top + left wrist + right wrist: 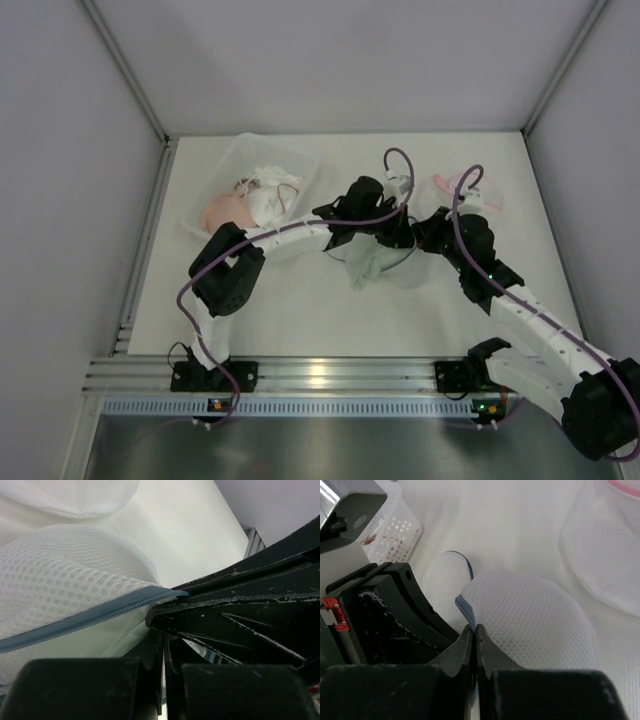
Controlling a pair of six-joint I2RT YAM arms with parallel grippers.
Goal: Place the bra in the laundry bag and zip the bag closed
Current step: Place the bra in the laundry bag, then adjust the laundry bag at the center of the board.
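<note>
The white tabletop (300,320), boxed in by plain grey walls (330,60), carries the mesh laundry bag (372,262) near its middle, domed; whether the bra is inside I cannot tell through the mesh. The right end effector (474,640) is pinched shut on the bag's blue zipper edge (100,612) and the left end effector (163,645) is closed, apparently on the fabric just beneath it. The zipping would go best with one anchoring the tape taut while the other draws low, in line with the teeth. A clear bin (285,152) of garments sits toward the far left corner, a pink-trimmed mesh bag (470,190) toward the far right.
</note>
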